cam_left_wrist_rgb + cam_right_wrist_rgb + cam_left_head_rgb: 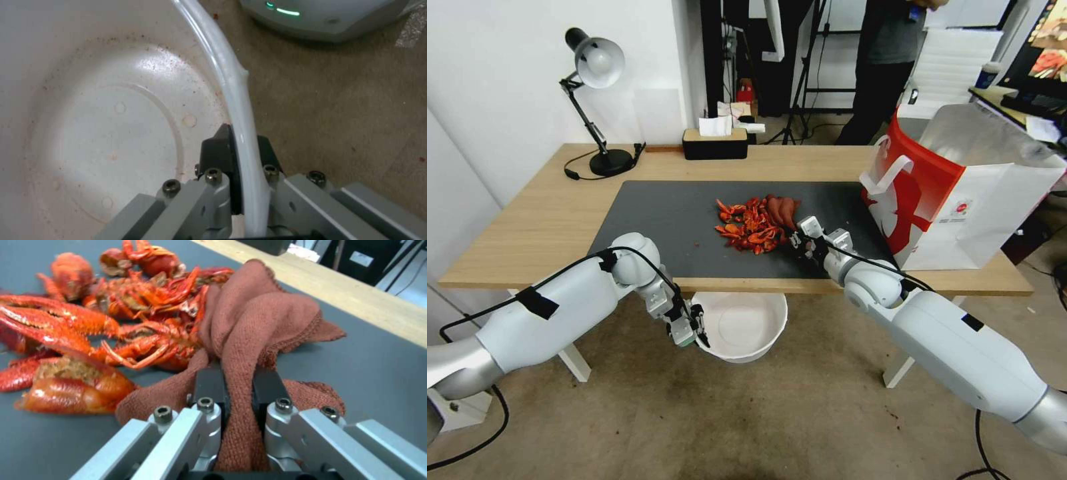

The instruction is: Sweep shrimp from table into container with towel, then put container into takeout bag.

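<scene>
A heap of orange-red shrimp lies on the dark mat of the table. Against the heap's right side rests the rust-brown towel, pinched by my shut right gripper. Below the table's front edge, my left gripper is shut on the rim of the white container, which hangs in the air with nothing inside but reddish specks. The red-and-white takeout bag stands open on the table's right end.
A desk lamp and a black tissue box stand along the table's far edge. One stray red bit lies on the mat left of the heap. A person stands behind the table. Brown floor lies below.
</scene>
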